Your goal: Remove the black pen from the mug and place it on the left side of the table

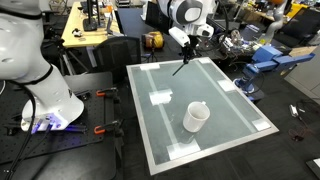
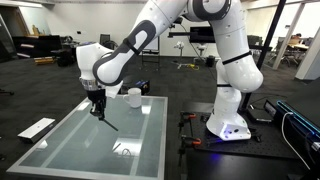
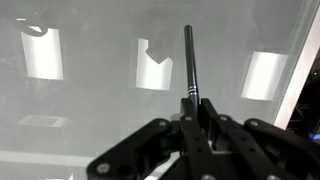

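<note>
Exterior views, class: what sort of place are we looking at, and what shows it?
Most likely a robotics lab or workshop: a large white robot arm stands beside a pale frosted-glass table, with a wooden workbench loaded with equipment nearby.

Dark carpeted floor point(image 2: 40, 95) stretches across an open, brightly lit lab. A cluttered wooden workbench point(image 1: 85, 28) stands at the far left, blue equipment point(image 1: 268, 58) at the far right, and windows point(image 2: 300, 45) glow beyond.
</note>
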You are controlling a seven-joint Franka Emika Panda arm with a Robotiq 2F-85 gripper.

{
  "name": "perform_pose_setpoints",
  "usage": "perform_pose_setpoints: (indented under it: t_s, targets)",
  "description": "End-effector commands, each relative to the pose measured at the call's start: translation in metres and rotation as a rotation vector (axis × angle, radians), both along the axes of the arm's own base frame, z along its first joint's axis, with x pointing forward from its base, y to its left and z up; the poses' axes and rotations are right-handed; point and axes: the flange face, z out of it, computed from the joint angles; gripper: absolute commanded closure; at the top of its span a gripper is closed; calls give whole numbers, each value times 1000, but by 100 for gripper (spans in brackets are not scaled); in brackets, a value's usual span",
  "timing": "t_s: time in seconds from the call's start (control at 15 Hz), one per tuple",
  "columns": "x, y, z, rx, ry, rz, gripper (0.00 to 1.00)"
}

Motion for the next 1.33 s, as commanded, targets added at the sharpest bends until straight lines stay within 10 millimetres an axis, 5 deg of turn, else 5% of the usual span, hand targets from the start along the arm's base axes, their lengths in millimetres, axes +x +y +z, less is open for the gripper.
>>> perform_pose_setpoints:
  t_s: [0.0,0.47,0.53,0.87,1.13,1.27]
  targets:
    - [17,-1,-22,4,112,-42,97]
    - [31,-5,-72,23,288,-77,97]
    - [33,-5,-77,25,301,-82,62]
    - [38,-1,-73,19,300,-87,32]
    - [30,8,-42,2,213,-63,2]
    - [27,13,-25,-2,167,-51,0]
